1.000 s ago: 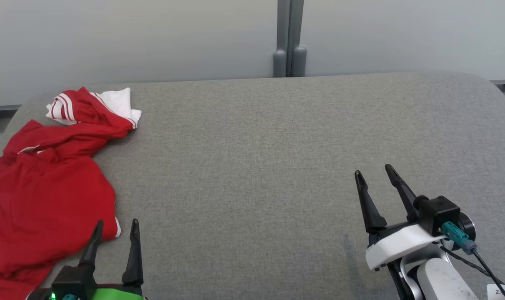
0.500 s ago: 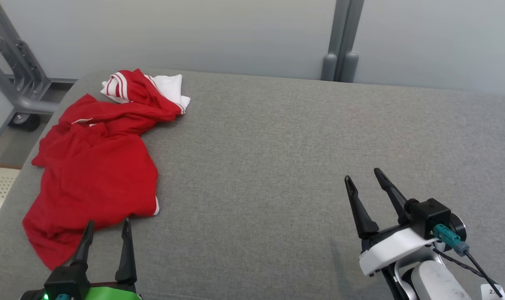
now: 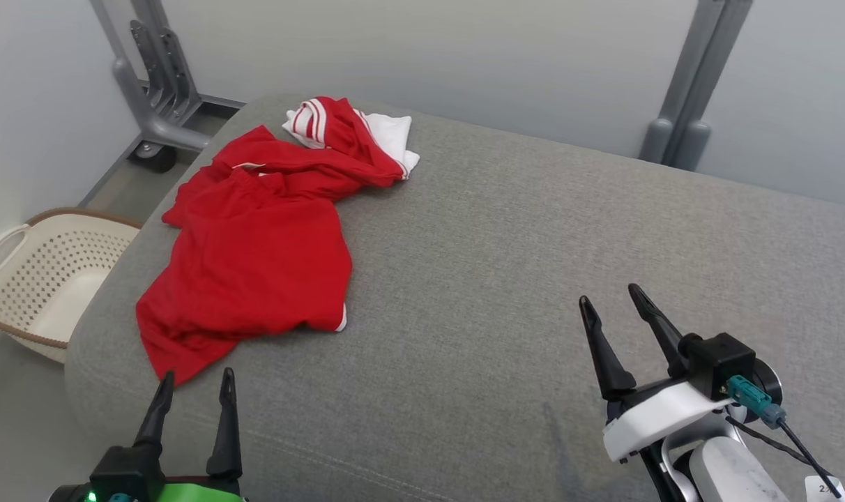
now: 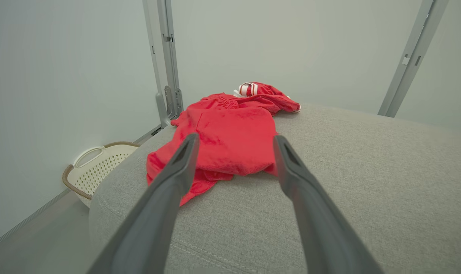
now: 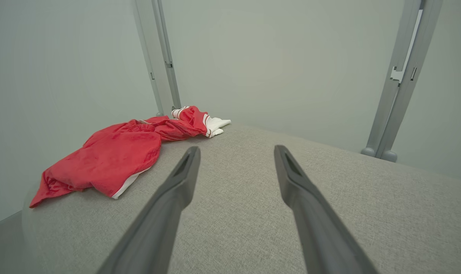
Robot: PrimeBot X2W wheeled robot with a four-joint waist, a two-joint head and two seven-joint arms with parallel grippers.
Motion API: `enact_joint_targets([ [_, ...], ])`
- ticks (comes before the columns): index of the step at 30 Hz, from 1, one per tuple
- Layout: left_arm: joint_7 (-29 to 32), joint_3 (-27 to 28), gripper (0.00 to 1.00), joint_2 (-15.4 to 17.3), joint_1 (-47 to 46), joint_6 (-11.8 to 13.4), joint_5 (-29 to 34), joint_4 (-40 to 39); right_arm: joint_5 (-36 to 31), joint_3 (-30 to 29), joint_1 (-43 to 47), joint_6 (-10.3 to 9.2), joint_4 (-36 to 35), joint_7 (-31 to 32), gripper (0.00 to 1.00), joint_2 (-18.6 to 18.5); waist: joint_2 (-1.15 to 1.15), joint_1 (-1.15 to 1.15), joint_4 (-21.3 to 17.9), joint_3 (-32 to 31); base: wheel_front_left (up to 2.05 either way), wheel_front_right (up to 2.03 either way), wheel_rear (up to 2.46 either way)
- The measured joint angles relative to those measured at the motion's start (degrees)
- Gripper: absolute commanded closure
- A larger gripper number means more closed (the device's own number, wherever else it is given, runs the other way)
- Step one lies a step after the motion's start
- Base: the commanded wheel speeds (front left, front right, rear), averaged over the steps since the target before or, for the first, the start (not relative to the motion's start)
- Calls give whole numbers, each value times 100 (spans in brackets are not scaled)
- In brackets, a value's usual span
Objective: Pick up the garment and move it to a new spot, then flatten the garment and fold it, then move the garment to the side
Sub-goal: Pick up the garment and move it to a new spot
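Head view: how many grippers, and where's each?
2. Left gripper at lower left, open, just short of the red garment's near corner. Right gripper at lower right, open, over bare gray padded table. None looks hidden.

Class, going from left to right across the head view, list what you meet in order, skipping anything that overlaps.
basket → garment → right hand
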Motion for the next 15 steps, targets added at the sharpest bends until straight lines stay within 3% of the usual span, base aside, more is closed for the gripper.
enact_joint_targets([
  [7, 0, 208, 0, -2, 10, 9, -1, -34, 0, 160, -2, 10, 15, 0, 0, 34, 0, 0, 324, -49, 0, 0, 0],
  [15, 0, 289, 0, -3, 14, 3, -1, -77, 0, 167, -3, 8, 25, 0, 0, 47, 0, 0, 177, -57, 0, 0, 0],
])
